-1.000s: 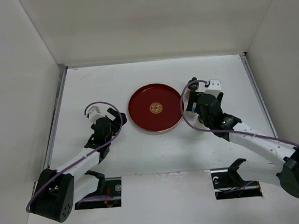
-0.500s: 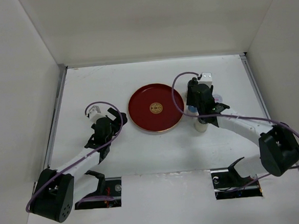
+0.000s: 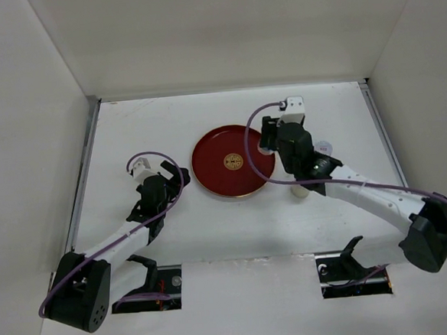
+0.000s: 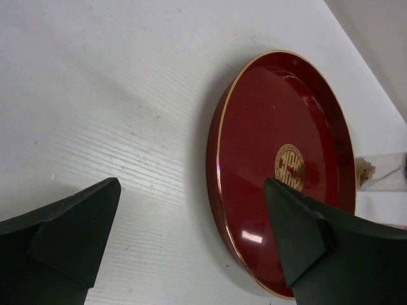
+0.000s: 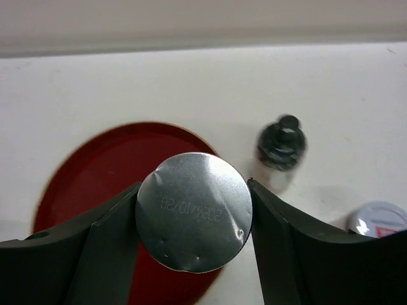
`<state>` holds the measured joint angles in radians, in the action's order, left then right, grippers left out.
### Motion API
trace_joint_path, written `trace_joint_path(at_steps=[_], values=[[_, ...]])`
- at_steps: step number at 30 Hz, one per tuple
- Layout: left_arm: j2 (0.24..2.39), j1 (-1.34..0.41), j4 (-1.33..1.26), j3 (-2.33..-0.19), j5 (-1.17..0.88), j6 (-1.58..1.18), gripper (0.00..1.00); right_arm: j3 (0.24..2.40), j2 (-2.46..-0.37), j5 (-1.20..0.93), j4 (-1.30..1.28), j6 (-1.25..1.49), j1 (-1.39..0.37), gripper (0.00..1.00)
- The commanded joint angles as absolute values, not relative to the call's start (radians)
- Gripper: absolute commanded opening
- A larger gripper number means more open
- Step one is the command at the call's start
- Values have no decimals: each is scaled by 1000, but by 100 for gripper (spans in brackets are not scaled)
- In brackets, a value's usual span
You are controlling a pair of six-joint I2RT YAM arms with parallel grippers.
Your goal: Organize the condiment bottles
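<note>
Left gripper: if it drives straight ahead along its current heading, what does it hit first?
Probably the near rim of the red plate, just ahead of the open left gripper; nothing shows between them, though depth is unclear.

The right pincer point(image 5: 194, 190) looks like matt black plastic. Between its tips, the silver-lidded bottle point(image 5: 194, 219) has a shiny, slightly dented, foil-like metal top. Beneath the pincer, the red plate point(image 5: 82, 184) is glossy and smooth; the counter point(image 5: 191, 82) is matt white.
</note>
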<state>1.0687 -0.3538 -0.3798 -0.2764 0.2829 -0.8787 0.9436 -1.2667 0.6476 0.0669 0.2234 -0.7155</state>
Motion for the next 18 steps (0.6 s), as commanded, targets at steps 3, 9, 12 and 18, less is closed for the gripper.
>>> trace_joint_path(at_steps=[3,9,12,18], values=[[1074,-344,-445,-281,278,-873,100,1162,-1461,586,210,232,-778,54],[1080,-340,-445,-279,279,-874,100,1451,-1780,526,189,224,-821,54],[1063,-331,-439,-276,285,-870,100,1593,-1923,523,157,209,-846,54],[1040,-317,-436,-268,278,-873,100,1700,-2072,532,114,242,-864,65]])
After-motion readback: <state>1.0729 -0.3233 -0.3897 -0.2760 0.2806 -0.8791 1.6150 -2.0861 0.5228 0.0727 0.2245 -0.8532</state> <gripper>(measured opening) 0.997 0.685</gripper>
